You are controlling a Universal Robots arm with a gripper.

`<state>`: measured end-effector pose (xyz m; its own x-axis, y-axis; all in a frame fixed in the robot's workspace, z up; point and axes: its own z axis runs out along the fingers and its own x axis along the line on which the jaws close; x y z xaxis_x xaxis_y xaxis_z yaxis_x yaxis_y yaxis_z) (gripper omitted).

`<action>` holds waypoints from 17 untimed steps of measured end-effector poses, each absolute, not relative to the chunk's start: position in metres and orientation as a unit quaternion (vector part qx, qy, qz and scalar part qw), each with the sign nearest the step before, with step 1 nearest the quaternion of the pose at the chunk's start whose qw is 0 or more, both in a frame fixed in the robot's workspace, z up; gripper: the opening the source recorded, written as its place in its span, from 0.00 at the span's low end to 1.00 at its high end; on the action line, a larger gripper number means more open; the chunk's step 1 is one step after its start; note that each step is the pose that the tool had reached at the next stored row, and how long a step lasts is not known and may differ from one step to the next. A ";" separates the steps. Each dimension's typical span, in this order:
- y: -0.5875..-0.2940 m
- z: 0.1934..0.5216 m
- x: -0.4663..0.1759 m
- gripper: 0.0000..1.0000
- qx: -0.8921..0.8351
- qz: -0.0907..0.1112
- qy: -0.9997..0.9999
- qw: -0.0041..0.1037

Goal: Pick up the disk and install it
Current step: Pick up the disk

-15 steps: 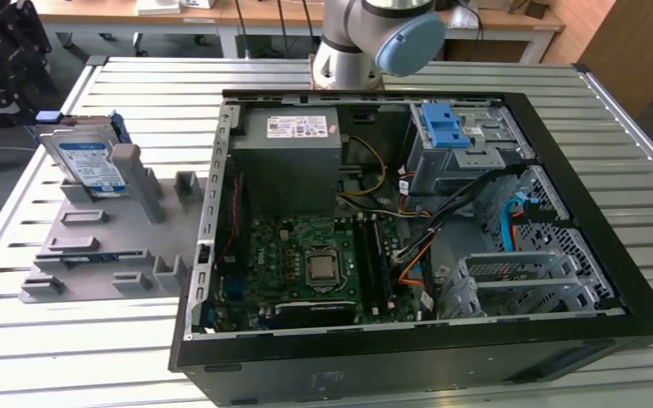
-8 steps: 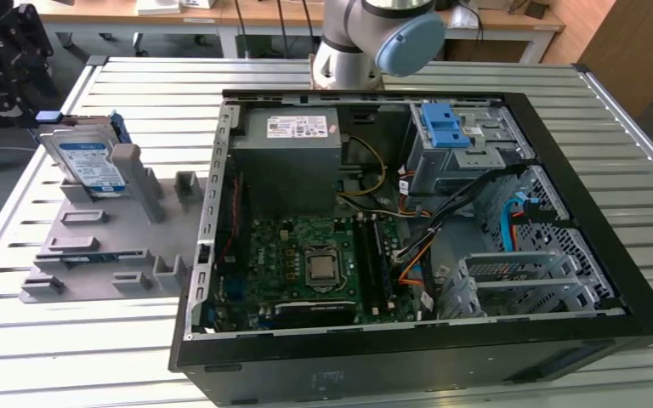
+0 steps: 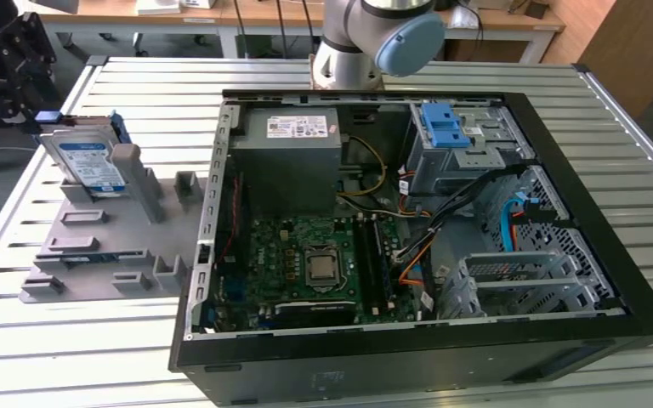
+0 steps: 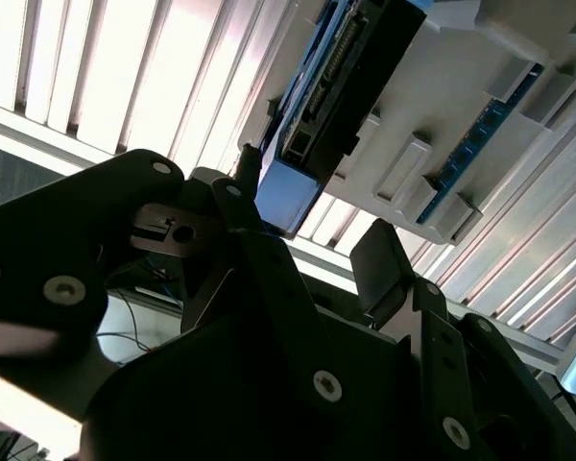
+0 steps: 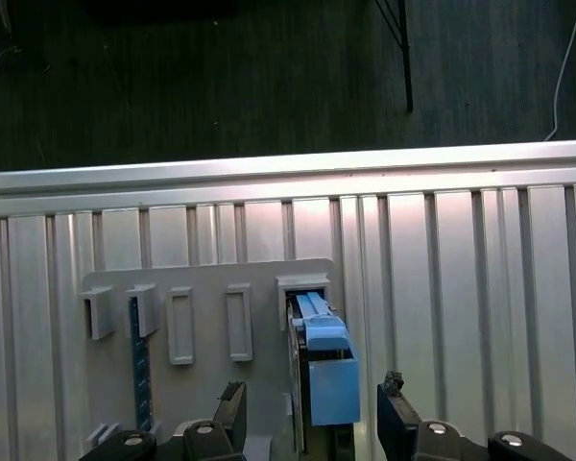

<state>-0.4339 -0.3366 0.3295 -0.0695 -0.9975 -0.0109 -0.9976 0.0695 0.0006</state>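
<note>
The disk (image 3: 88,161) stands on edge in a slot of the grey fixture (image 3: 111,246), at the exterior view's left; its white-and-blue label faces out and a blue carrier bracket frames it. My black gripper (image 3: 14,64) hangs above and to the left of the disk, clear of it. In the first wrist view the gripper (image 5: 312,399) is open, and the disk's blue end (image 5: 324,370) lies in line between the two fingertips (image 5: 232,401). In the second wrist view the blue bracket end (image 4: 288,197) and connector edge sit just beyond the open gripper (image 4: 312,226).
An open computer case (image 3: 599,280) fills the middle of the slatted metal table (image 3: 621,110). Inside are a grey power-supply box (image 3: 292,144), a motherboard (image 3: 315,263) and a metal drive cage with a blue latch (image 3: 445,127). The arm's base (image 3: 355,42) stands behind the case.
</note>
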 end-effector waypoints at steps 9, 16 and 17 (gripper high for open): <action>-0.336 0.316 -0.436 0.65 -0.682 0.002 0.731 0.003; -0.336 0.311 -0.436 0.65 -0.682 0.002 0.731 0.003; -0.336 0.311 -0.436 0.63 -0.682 0.002 0.731 0.003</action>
<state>-0.4360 -0.3356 0.3109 -0.0695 -0.9975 -0.0077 -0.9976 0.0695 -0.0014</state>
